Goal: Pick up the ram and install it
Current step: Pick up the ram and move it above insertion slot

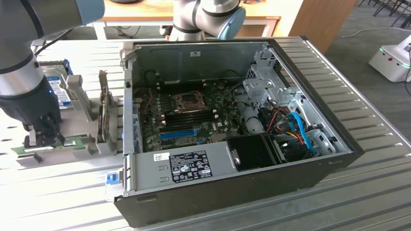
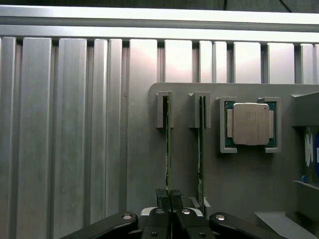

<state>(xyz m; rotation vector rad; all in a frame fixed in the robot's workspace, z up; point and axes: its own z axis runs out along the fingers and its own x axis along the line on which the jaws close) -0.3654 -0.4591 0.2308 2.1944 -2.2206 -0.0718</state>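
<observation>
The ram [image 2: 169, 149], judged light, stiff and fragile, is pinched across its thin faces by the clenched tool [image 2: 170, 195], just above the holder [image 2: 239, 172].

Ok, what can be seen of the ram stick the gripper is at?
The ram is a thin green circuit-board stick, seen edge-on from the wrist, held upright just above the grey holder. One end is over a slotted bracket. The gripper is shut on it toward the other end, one pad on each face. A second stick stands parallel beside it, apart. Chips and label cannot be made out.
</observation>
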